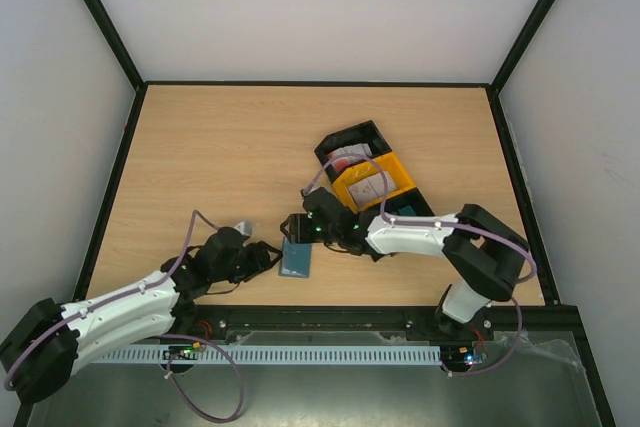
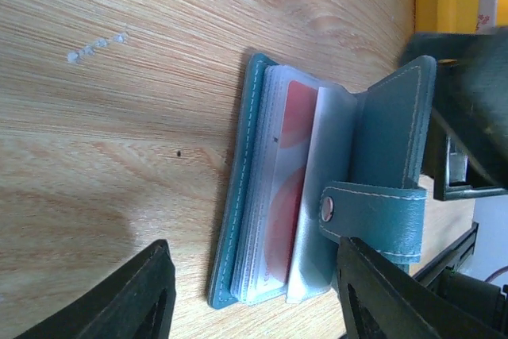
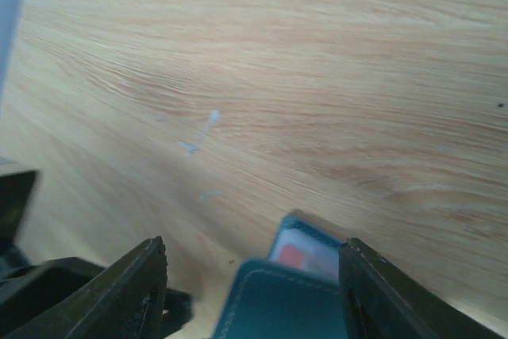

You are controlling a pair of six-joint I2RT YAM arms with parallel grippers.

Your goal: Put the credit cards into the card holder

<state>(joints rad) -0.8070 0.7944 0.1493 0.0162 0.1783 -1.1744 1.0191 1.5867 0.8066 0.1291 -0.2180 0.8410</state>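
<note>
Card holder [image 2: 317, 196] is found on the table [image 2: 119, 117], just ahead of the left gripper [image 2: 252, 275], whose fingers are spread and empty. One reddish credit card [image 2: 290, 164] is sleeved inside. The cover is raised between the open fingers of the right gripper [image 3: 252, 248], presumably so that slots are exposed.

Right hand [image 3: 252, 245] spread over a teal wallet [image 3: 270, 307]
Its two dark fingers [image 3: 135, 291] stand wide apart, the wallet between them on the wooden worktop [image 3: 317, 53], a red-marked card [image 3: 294, 256] peeking from its open edge; pale scuffs [image 3: 202, 136] lie beyond.
</note>
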